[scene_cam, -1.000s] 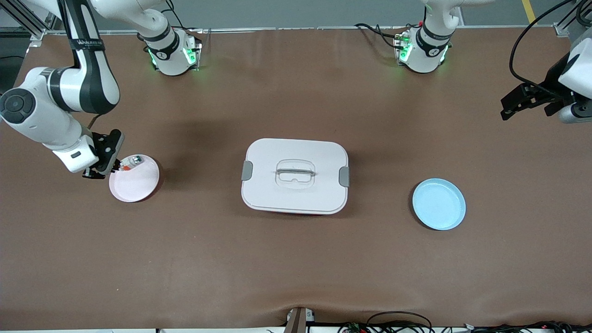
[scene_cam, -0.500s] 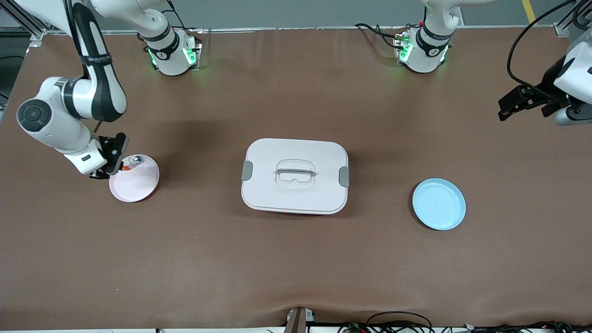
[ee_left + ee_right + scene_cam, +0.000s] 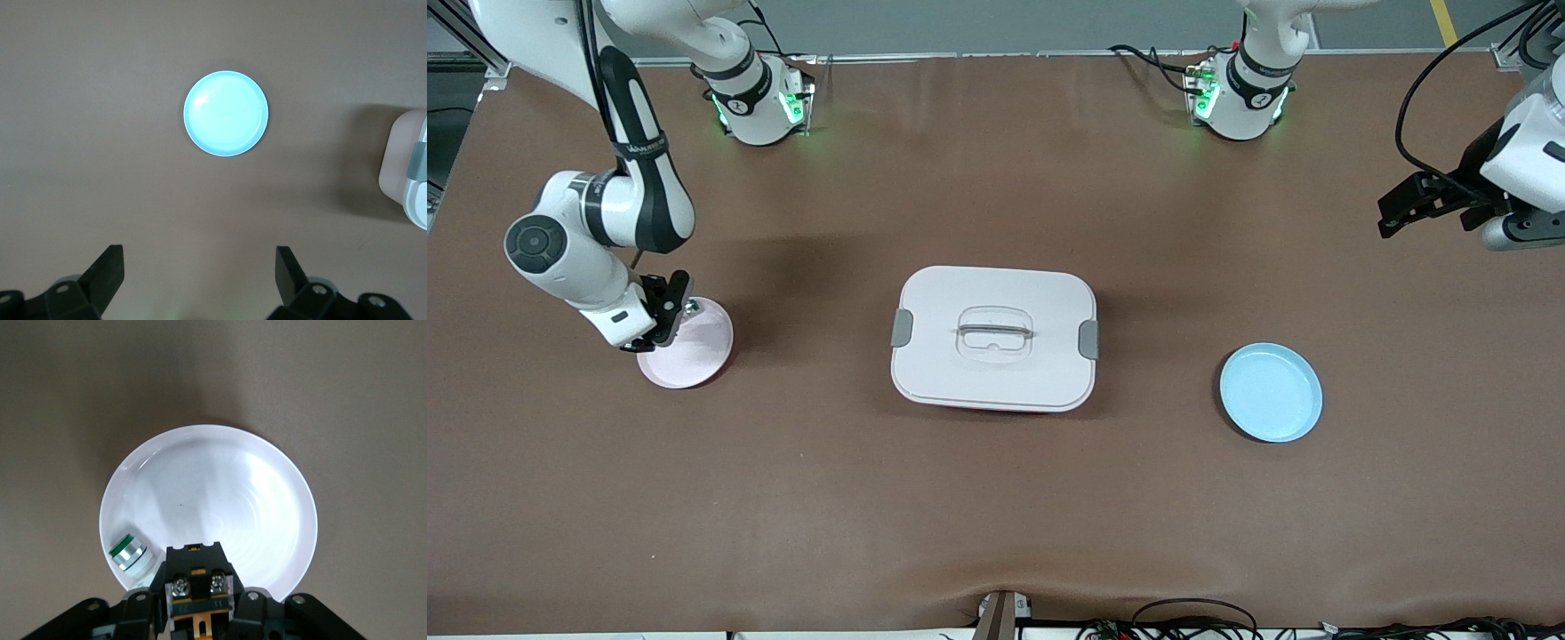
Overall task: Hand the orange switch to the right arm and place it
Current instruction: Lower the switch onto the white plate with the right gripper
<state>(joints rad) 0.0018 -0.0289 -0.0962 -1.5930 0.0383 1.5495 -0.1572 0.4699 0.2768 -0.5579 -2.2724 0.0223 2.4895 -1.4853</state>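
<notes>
The swap looks done already: the right hand [image 3: 198, 613] is clamped on the switch [image 3: 198, 583], & the left hand [image 3: 198, 283] has nothing in it. What's left is the placing. The switch isn't set down yet. It hangs just over the pink plate [image 3: 698, 351], near the rim, beside a small round silver & green part [image 3: 129, 553] that lies in the plate.

Right arm: reaches down from its base to the plate at its end of the bench [image 3: 996, 498], hand pointing down at the plate.

Left arm: waits up high at its own end, fingers [image 3: 107, 273] spread wide apart, looking down on the blue plate [image 3: 225, 113]. That plate has nothing in it. A white box [image 3: 993, 338] with a lid sits between the 2 plates.
</notes>
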